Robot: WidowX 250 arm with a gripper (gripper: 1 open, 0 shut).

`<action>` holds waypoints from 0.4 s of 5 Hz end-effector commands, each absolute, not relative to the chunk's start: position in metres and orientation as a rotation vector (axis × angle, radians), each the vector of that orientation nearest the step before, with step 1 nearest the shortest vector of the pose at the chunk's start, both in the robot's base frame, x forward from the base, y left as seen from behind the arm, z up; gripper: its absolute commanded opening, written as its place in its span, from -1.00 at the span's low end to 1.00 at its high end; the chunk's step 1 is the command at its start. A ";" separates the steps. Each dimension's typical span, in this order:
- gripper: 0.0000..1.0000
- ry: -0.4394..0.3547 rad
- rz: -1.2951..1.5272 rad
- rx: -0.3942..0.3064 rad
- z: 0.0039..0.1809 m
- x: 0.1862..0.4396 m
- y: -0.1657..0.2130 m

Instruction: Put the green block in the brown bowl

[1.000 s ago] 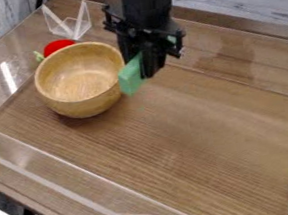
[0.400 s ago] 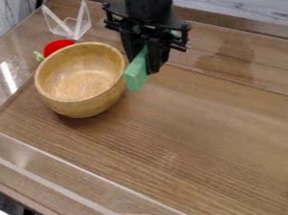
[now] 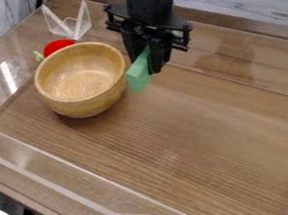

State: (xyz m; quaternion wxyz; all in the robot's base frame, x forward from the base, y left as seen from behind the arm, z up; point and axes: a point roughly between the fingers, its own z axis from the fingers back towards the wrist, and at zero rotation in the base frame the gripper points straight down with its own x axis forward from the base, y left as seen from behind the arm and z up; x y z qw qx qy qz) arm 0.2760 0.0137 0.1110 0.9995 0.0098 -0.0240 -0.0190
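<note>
A light green block (image 3: 139,74) hangs tilted from my black gripper (image 3: 150,60), whose fingers are shut on its upper end. It is held just above the wooden table, right beside the right-hand rim of the brown bowl (image 3: 80,79). The bowl is a round tan wooden one with visible grain, sitting left of centre, and nothing shows inside it. The block's lower end points down toward the tabletop next to the bowl's outer wall.
A small red object (image 3: 56,48) lies behind the bowl at its far left. Clear acrylic walls (image 3: 63,186) border the wooden table (image 3: 204,131) at the front and sides. A clear stand (image 3: 72,21) rises at the back.
The gripper has shifted slightly right and back with the block, which now hangs a little farther right of the bowl's rim. The bowl has not moved.
</note>
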 end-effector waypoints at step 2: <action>-1.00 -0.114 0.008 0.018 0.125 0.288 0.023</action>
